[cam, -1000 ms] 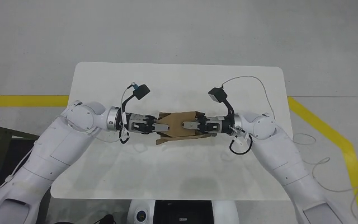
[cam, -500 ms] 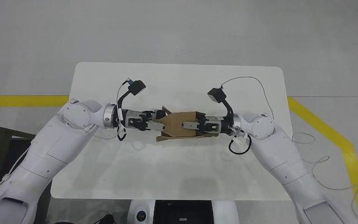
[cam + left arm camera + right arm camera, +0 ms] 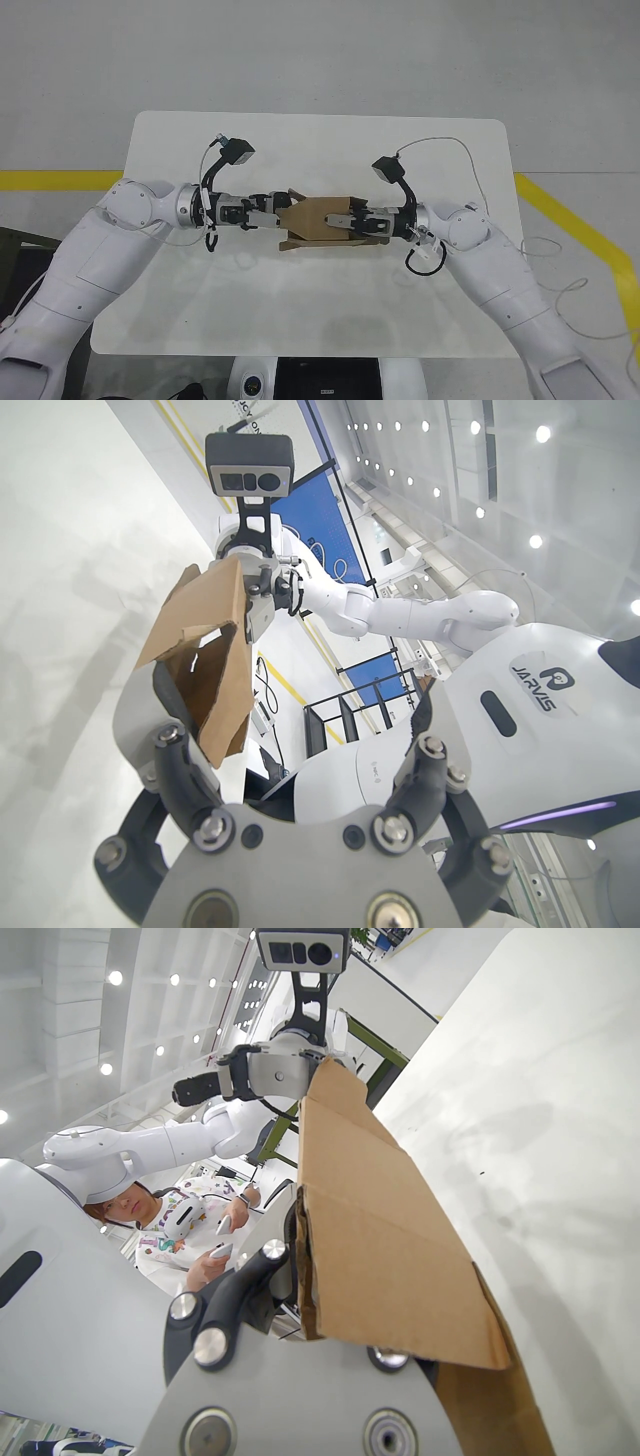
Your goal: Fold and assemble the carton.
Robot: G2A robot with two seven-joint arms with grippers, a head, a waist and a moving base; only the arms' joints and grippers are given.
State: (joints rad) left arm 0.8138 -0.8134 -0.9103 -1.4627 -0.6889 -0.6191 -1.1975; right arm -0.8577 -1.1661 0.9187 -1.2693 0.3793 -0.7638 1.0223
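A brown cardboard carton (image 3: 318, 222), partly unfolded into a tube, hangs over the middle of the white table (image 3: 450, 150). My right gripper (image 3: 346, 222) is shut on the carton's right end, and one of its fingers (image 3: 274, 1255) lies against the cardboard (image 3: 370, 1228). At the left end my left gripper (image 3: 272, 211) stands wide open. One of its fingers (image 3: 150, 695) is against the open mouth of the carton (image 3: 210, 650), and the other finger (image 3: 430, 740) is well clear. The left gripper (image 3: 235, 1078) also appears beyond the carton's far edge in the right wrist view.
Bare tabletop lies all round the carton, with the front edge (image 3: 300, 352) near my body. A loose white cable (image 3: 470, 150) loops over the right rear of the table. Yellow floor tape (image 3: 50, 180) runs past both sides.
My left gripper has opened wide at the carton's left end. The carton's left flap has lifted. The right gripper has kept its hold.
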